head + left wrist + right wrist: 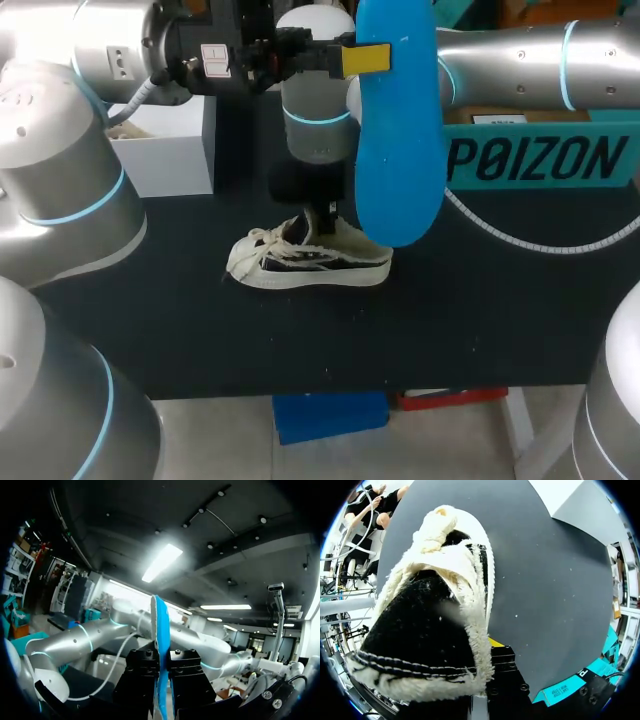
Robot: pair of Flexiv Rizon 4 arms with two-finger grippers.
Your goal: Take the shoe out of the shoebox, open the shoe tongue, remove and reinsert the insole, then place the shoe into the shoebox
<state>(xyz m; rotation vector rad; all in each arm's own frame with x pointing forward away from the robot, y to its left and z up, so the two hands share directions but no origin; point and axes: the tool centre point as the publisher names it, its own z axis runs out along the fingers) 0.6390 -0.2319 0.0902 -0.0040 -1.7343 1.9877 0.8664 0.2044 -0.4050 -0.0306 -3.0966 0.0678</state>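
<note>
"holding anything, that left gripper (362,58)?"

"yes. its fingers (142,672) are pressed on the blue insole (400,130) from both sides. the insole stands on edge between them and hangs down well past them, high above the black table (480,320). a white box (165,150) sits on the table under that arm."

"and the shoe?"

"the shoe (310,258) rests on its sole on the table, just under the insole's lower end, with its laces loose. the right gripper (305,205) comes straight down onto the shoe's opening. seen from its own wrist, the frayed cream collar and dark lining sit right up against it and cover the left part of the view."

"has it got a hold on the shoe?"

"can't tell from here. further right, a teal box (540,160) stands at the table's far edge."
</note>
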